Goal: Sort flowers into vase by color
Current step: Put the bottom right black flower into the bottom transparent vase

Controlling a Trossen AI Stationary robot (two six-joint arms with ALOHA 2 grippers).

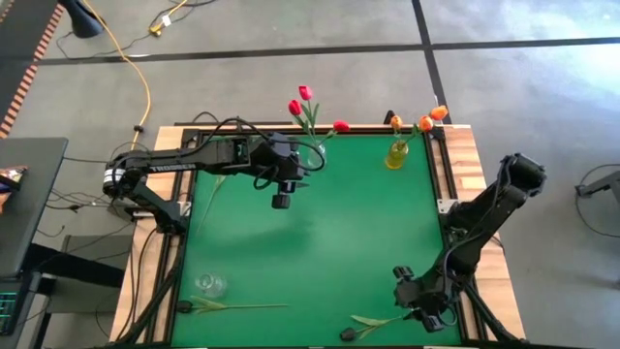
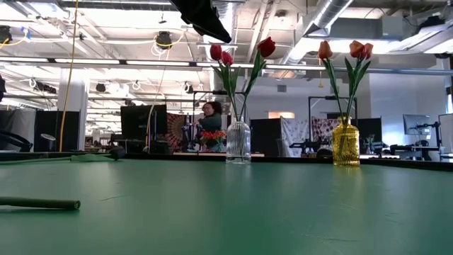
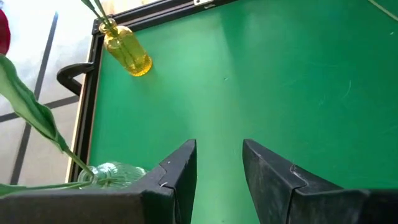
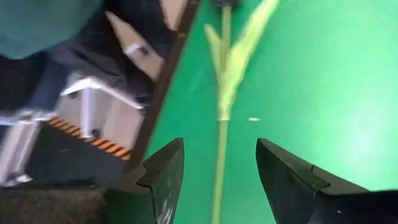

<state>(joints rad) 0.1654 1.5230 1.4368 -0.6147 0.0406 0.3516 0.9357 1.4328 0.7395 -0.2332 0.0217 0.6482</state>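
- Red tulips (image 1: 302, 102): three bud heads on thin green stems, standing in a clear vase (image 2: 238, 142) at the table's (image 1: 320, 242) 12 o'clock edge.
- Orange tulips (image 1: 426, 120): in a yellow vase (image 1: 396, 155), toward 1 o'clock.
- Loose flower (image 1: 373, 324): dark bud, narrow pale-green leaves, lying flat at 5 o'clock.
- Left gripper (image 1: 282, 198): fingers spread, empty, beside the clear vase.
- Right gripper (image 1: 424, 312): fingers spread astride the loose flower's stem, not pinching it.

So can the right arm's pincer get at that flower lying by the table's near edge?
Probably yes. The right pincer is open, and the flower's green stem runs on the mat straight between its fingers. Nothing lies over the stem; only the table edge sits close alongside.
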